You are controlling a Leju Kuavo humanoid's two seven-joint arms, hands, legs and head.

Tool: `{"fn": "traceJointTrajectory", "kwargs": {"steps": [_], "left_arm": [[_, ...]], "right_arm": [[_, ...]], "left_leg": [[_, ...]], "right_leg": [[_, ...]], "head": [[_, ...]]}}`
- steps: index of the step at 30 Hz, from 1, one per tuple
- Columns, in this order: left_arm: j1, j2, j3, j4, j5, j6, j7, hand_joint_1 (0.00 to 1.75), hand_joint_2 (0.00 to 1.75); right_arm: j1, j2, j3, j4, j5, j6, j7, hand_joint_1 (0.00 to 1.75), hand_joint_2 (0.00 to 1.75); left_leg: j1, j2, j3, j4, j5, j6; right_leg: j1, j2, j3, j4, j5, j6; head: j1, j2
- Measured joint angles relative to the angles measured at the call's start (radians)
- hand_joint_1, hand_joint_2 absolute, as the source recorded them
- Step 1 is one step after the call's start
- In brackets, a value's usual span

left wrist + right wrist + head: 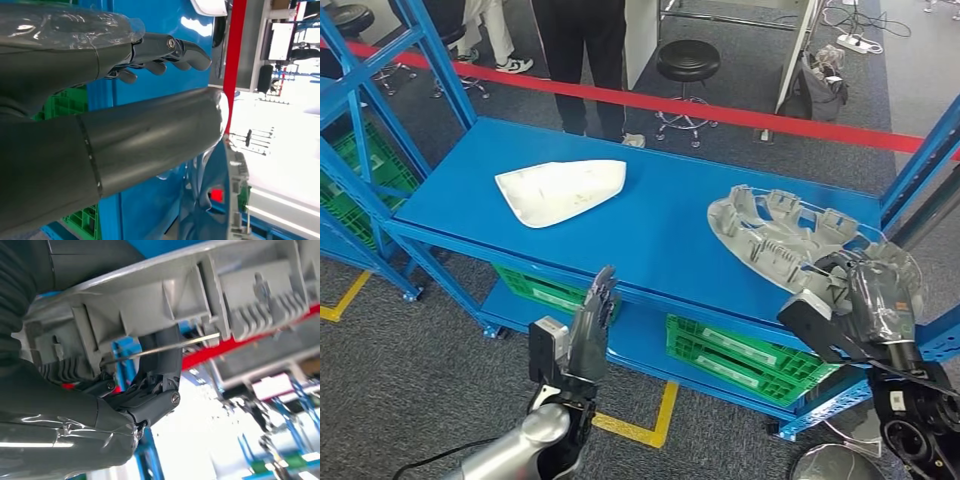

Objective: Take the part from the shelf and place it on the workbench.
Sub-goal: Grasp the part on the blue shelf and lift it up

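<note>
Pick step in hand: right hand (848,290) has fingers curled on the near edge of the grey ribbed part (780,235), which is tipped up above the blue shelf (660,230), right side. Left hand (593,320) holds nothing, fingers straight, near the shelf's front edge. White panel (561,190) lies far left. Next, I'd judge: lift clear, turn, carry to the counter.

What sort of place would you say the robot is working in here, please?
Probably a workshop or demonstration floor set up for parts handling. A blue metal shelf carries moulded plastic parts, green crates sit on its lower level, and a red barrier tape keeps standing people back.
</note>
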Motion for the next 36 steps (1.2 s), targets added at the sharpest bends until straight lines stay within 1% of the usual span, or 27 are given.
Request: {"fn": "traceJointTrajectory", "kwargs": {"steps": [6, 12, 14, 19, 36], "left_arm": [[-0.023, -0.013, -0.001, 0.000, -0.025, -0.026, 0.013, 0.00, 0.00], [-0.034, -0.021, -0.001, 0.001, -0.032, -0.033, 0.013, 0.00, 0.00], [-0.035, -0.021, -0.001, 0.001, -0.035, -0.034, 0.013, 0.00, 0.00], [-0.043, -0.026, -0.001, 0.003, -0.042, -0.035, 0.008, 0.00, 0.00], [-0.057, -0.036, -0.001, 0.008, -0.059, -0.034, 0.005, 0.00, 0.00]], "right_arm": [[-0.038, 0.038, -0.020, -0.032, 0.040, 0.008, -0.022, 1.75, 1.75], [-0.057, 0.060, -0.037, -0.048, 0.048, 0.020, -0.031, 1.75, 1.75], [-0.063, 0.064, -0.042, -0.050, 0.041, 0.022, -0.041, 1.75, 1.75], [-0.089, 0.073, -0.050, -0.057, -0.002, 0.012, -0.101, 1.75, 1.75], [-0.148, 0.092, -0.055, -0.116, -0.011, -0.060, -0.136, 1.75, 1.75]], "left_leg": [[0.000, 0.000, 0.000, 0.000, 0.000, 0.000], [0.000, 0.000, 0.000, 0.000, 0.000, 0.000], [0.000, 0.000, 0.000, 0.000, 0.000, 0.000], [0.000, 0.000, -0.001, 0.000, 0.000, 0.000], [0.000, 0.000, -0.001, 0.000, 0.000, 0.000]], "right_leg": [[0.001, 0.000, 0.000, 0.000, 0.000, 0.000], [0.001, 0.000, 0.000, 0.000, 0.000, 0.000], [0.001, 0.000, 0.000, 0.000, 0.000, 0.000], [0.000, 0.000, 0.000, 0.000, 0.000, 0.000], [0.000, 0.000, -0.001, 0.000, 0.000, 0.000]], "head": [[0.000, 0.000], [0.000, 0.000], [0.000, 0.000], [0.000, 0.000], [0.000, 0.000]]}}
